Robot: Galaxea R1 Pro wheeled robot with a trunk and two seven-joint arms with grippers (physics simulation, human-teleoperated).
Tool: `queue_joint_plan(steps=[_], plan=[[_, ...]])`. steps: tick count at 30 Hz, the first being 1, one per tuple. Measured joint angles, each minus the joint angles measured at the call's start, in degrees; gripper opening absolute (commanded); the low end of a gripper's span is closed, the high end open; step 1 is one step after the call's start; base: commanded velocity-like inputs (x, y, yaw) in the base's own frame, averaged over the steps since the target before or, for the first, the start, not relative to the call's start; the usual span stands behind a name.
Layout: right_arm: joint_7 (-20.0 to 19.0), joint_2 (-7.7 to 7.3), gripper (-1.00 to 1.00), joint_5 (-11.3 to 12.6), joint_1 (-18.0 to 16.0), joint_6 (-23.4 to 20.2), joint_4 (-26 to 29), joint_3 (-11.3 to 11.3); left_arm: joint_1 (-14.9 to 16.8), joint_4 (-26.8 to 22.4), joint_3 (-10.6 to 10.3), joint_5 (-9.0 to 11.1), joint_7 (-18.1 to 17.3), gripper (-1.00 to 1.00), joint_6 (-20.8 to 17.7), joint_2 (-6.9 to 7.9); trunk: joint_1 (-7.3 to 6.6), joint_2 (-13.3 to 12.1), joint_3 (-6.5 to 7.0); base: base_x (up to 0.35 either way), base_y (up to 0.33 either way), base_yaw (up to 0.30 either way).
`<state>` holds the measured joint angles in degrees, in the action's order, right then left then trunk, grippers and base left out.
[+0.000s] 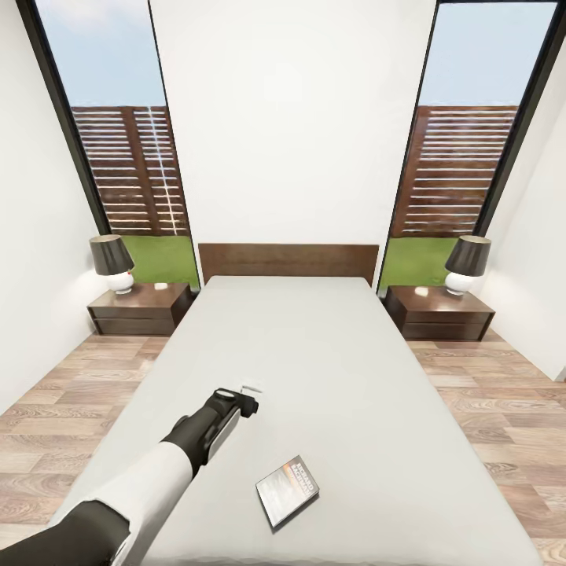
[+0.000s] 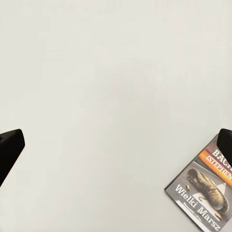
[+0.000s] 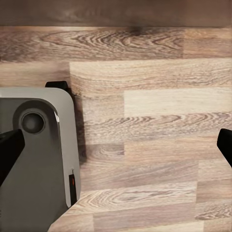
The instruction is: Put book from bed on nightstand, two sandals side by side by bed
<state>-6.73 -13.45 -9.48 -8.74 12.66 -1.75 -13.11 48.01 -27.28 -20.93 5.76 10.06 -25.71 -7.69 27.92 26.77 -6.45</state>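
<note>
The book lies flat on the pale-grey bed, near the foot end, cover up. My left gripper hovers over the mattress a little beyond the book and to its left, open and empty. In the left wrist view the book lies close to one dark fingertip, with bare mattress across the wide gap of the left gripper. A dark nightstand stands at each side of the headboard, the other nightstand on the right. My right gripper hangs open over wood floor. The sandals are out of view.
Each nightstand carries a lamp, the right-hand lamp matching it. Wood-plank floor runs along both sides of the bed. Tall windows flank the white wall behind the headboard. The robot's grey base sits below the right gripper.
</note>
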Motion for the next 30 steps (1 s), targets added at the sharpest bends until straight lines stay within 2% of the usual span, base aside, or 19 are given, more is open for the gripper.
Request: queue_joint_plan(steps=[30], plan=[[0.0, 0.12, 1.00, 0.0, 0.0, 0.0, 0.1, 0.1, 0.5, 0.5, -0.1, 0.1, -0.4, 1.00, -0.7, -0.77, 0.00, 0.0, 0.00, 0.000, 0.000, 0.000]])
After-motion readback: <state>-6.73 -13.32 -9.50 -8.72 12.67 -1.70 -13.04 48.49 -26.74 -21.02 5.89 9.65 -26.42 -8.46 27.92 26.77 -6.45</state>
